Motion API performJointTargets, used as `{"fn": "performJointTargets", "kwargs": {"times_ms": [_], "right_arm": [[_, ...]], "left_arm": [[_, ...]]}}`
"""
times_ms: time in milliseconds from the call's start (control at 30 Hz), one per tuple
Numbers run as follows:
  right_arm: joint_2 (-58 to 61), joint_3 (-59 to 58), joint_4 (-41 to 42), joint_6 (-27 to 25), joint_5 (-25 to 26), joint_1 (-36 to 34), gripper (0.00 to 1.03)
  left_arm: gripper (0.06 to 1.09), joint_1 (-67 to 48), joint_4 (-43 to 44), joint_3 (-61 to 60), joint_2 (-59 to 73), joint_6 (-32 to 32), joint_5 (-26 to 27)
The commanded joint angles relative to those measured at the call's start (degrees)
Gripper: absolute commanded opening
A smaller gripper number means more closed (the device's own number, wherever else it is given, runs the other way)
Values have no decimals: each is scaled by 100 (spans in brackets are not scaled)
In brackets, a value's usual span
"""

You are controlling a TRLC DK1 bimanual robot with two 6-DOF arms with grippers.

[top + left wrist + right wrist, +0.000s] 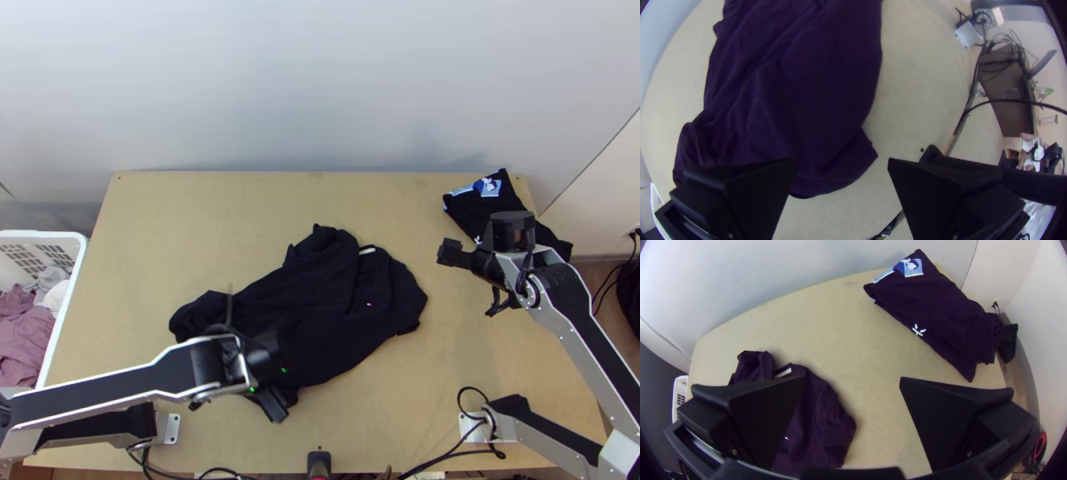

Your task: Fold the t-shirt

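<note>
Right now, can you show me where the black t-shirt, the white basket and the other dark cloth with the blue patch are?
Black t-shirt [320, 292]: top view, middle of the bunched cloth.
White basket [48, 235]: top view, its far rim.
Dark cloth [942, 306]: right wrist view, plain middle part.

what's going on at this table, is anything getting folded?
Not at this moment: the arms are at a t-shirt folding job, but neither holds cloth. The black t-shirt lies bunched mid-table. The left gripper hangs open by its near side, the right gripper open between it and another dark garment at the far right corner.
</note>
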Motion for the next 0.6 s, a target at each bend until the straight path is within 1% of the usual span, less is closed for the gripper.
{"fn": "performJointTargets", "kwargs": {"times_ms": [0,133,333,367,400,467,567], "right_arm": [[-19,-97,36,47,25,-193,99],[-19,-158,36,83,25,-281,99],[-28,-149,53,91,25,-334,99],[-37,-141,71,91,25,-334,99],[-37,-123,71,91,25,-325,99],[-46,-79,71,74,16,-228,99],[-72,9,-43,65,16,44,99]], "left_arm": [[103,-727,41,289,460,150,-104],[103,-894,41,262,671,220,-95],[103,-965,14,-19,873,502,-60],[102,-965,14,-63,908,510,-69],[99,-965,23,-98,943,510,-69],[99,-947,58,-177,1005,510,-87],[99,-921,392,-370,1066,510,-245]]}}
